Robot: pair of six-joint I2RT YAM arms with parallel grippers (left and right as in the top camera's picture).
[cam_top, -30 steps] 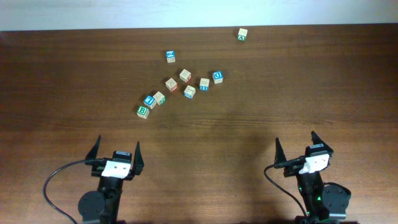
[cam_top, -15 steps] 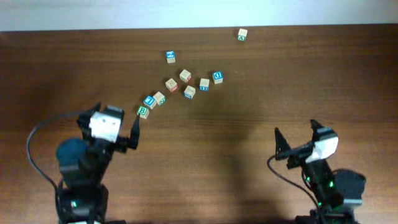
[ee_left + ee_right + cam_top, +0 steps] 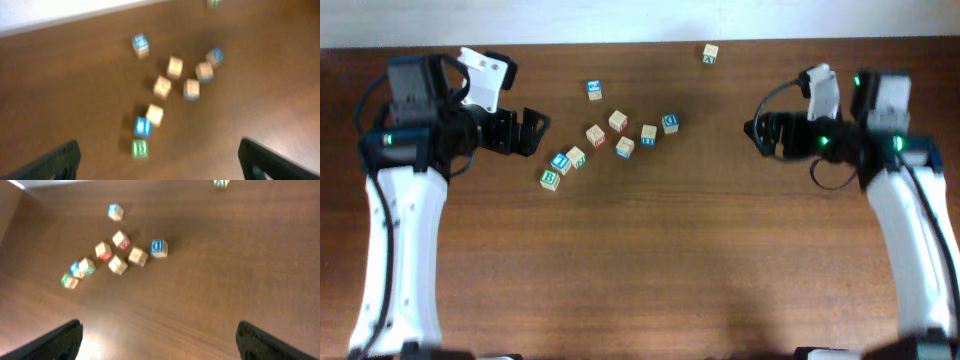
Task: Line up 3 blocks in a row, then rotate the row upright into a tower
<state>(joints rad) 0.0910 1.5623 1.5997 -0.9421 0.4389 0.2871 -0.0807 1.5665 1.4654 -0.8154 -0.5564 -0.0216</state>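
Overhead view: left end effector (image 3: 532,133) and right end effector (image 3: 757,132) wide open, empty; blue "I" wooden cube (image 3: 560,162) may be knocked if adjoining green "B" wooden cube (image 3: 550,180) is gripped.

A bench (image 3: 650,270) of dark brown wood fills nearly the whole overhead view, its fine grain running from left to right. Along its far edge lies a pale strip (image 3: 620,20), white to light grey, flat and featureless; whether it is wall or floor cannot be told. In the left wrist view the same strip sits at the top left and meets the bench edge in a straight, slanted line. The light is soft and even. In the right wrist view a dull sheen (image 3: 105,337) lies on the wood at the lower left.
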